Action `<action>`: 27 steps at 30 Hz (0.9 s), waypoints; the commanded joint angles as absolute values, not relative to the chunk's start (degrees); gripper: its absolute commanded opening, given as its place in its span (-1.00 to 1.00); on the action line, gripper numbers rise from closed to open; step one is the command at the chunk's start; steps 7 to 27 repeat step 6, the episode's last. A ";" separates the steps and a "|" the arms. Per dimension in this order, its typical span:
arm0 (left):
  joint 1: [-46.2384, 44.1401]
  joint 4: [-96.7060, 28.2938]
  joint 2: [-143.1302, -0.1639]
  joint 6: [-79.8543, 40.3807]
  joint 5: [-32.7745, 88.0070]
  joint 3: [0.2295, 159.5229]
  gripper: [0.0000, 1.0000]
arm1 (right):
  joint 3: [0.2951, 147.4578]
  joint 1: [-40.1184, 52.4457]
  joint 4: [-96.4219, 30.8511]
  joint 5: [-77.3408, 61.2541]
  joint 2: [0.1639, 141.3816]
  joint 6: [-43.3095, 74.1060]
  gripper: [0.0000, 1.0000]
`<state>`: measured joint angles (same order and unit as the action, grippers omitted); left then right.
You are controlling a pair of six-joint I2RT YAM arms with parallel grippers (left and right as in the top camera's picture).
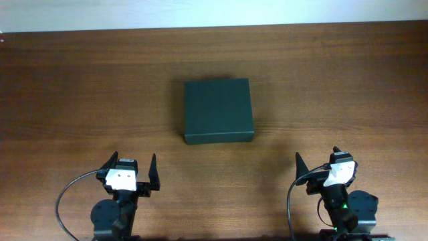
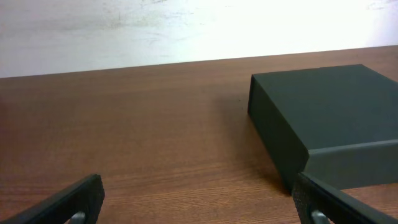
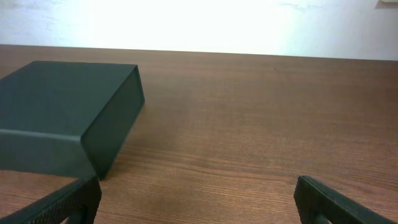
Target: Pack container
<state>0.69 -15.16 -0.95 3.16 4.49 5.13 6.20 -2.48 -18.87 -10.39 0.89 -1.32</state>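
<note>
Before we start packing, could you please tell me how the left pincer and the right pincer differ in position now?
The left pincer sits to the left of the box, the right pincer to its right. The left pincer seems a little nearer the box sideways than the right pincer. Shared: both are open, empty and short of the box's near side, touching nothing.

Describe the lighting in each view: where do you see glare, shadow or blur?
Overhead: even light, sharp; the container casts a faint shadow. Left wrist: the wall is blown out white. Right wrist: same glare behind the table.
</note>
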 commanded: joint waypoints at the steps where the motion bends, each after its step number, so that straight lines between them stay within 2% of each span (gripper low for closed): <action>1: 0.43 -14.96 -0.30 2.59 4.97 4.69 0.99 | 5.80 -2.66 -18.98 -9.87 0.19 -1.02 0.98; 27: 0.43 -14.96 -0.30 2.59 4.97 4.69 0.99 | 5.80 -2.66 -18.98 -9.87 0.19 -1.02 0.98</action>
